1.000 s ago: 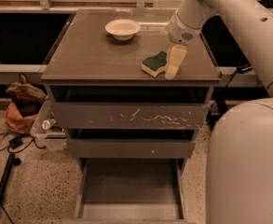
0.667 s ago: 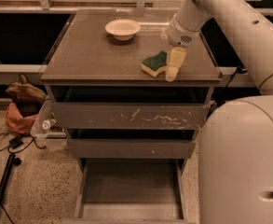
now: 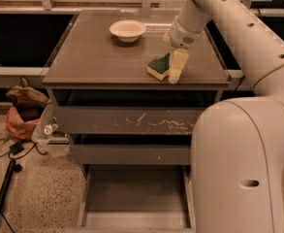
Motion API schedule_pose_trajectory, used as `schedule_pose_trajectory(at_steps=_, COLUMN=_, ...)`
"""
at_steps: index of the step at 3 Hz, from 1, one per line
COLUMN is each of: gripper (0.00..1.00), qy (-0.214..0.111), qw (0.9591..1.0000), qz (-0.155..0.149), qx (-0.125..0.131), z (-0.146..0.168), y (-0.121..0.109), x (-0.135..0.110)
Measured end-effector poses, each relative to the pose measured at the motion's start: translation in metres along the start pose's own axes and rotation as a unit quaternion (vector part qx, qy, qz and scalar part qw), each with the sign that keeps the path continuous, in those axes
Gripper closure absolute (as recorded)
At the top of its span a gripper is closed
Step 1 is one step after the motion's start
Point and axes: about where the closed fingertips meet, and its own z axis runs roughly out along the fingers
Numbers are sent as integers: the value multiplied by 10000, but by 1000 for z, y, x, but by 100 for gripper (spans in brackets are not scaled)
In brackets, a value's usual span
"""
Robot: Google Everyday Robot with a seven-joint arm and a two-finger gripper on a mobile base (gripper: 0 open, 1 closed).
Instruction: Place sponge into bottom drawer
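The sponge, dark green on top with pale yellow foam below, lies on the cabinet top near its front right. My gripper reaches down from the right and stands right against the sponge's right side. The bottom drawer is pulled out below, a shallow grey tray with a bare floor. My arm's pale body reaches only the drawer's right edge.
A white bowl stands at the back of the cabinet top. The scratched-front top drawer and the plain middle drawer are shut. An orange-brown bag, a plastic bottle and cables lie on the floor at left.
The gripper and sponge stay in about the same spot. My arm's pale body now fills more of the lower right of the view.
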Motion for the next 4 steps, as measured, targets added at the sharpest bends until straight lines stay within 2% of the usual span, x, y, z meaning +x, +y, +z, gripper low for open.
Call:
schedule_pose_trajectory(at_steps=3, gripper=0, qy=1, qw=9994, qz=-89, qx=-337, z=21, y=-6, x=-3)
schedule_pose_trajectory(at_steps=4, gripper=18, qy=-12, qw=9982, qz=-62, qx=-598, z=35, y=-2, x=-4)
